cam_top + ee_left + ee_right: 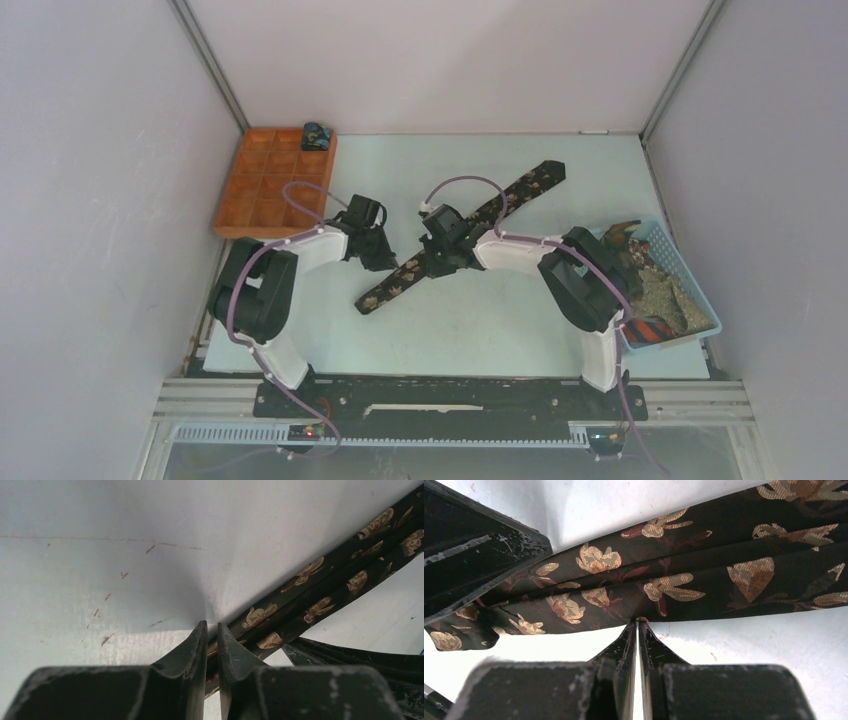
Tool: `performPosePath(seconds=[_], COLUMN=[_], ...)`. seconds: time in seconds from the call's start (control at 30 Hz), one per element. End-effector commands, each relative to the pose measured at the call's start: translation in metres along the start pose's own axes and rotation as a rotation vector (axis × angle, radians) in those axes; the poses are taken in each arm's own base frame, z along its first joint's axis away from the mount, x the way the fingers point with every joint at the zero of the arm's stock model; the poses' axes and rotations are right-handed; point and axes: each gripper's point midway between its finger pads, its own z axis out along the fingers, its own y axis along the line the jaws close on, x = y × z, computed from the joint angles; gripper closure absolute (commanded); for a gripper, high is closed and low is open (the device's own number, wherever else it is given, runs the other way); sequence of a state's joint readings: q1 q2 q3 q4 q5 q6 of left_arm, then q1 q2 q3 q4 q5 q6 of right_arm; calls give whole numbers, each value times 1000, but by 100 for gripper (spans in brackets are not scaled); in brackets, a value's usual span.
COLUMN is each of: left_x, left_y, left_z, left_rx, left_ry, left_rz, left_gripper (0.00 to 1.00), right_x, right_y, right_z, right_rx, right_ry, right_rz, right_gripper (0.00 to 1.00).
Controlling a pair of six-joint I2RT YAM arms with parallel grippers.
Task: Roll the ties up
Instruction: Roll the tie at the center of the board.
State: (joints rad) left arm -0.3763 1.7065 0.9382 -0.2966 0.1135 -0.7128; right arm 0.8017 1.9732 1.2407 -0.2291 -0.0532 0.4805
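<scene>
A black tie with a tan leaf pattern (512,194) lies aslant across the middle of the table, folded lengthwise. My left gripper (385,262) is at its near-left part. In the left wrist view the left gripper (211,625) is nearly closed at the tie's edge, with no fabric pinched between its fingers yet. My right gripper (437,268) sits just right of the left one. In the right wrist view the right gripper (638,623) pinches the near edge of the tie (704,555). A rolled tie (318,135) sits in the tray's far right compartment.
An orange compartment tray (262,190) stands at the far left. A blue mesh basket (700,300) holding more ties (650,328) stands at the right edge, beside the right arm. White walls close in the table on three sides.
</scene>
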Motion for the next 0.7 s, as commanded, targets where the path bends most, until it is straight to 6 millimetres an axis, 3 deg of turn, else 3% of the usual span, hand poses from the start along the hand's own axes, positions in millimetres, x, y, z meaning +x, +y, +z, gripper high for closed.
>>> performPosePath(seconds=[0.0,0.17,0.37,0.67], left_x=[-8,-5,0,8], left_y=[-13,-11,-12,-14], left_z=[5,9,9,8], left_rx=[49,51,62,81], left_ry=[-2,14,26,44], left_rz=[33,39,46,45], left_gripper=[81,82,83,84], right_x=[18,12,-12,-30], right_y=[-21,-21,-5,4], right_z=[16,10,3,17], right_rx=[66,70,5,-35], right_ry=[72,57,13,16], right_rz=[-26,-28,-24,-15], right_gripper=[92,93,92,92])
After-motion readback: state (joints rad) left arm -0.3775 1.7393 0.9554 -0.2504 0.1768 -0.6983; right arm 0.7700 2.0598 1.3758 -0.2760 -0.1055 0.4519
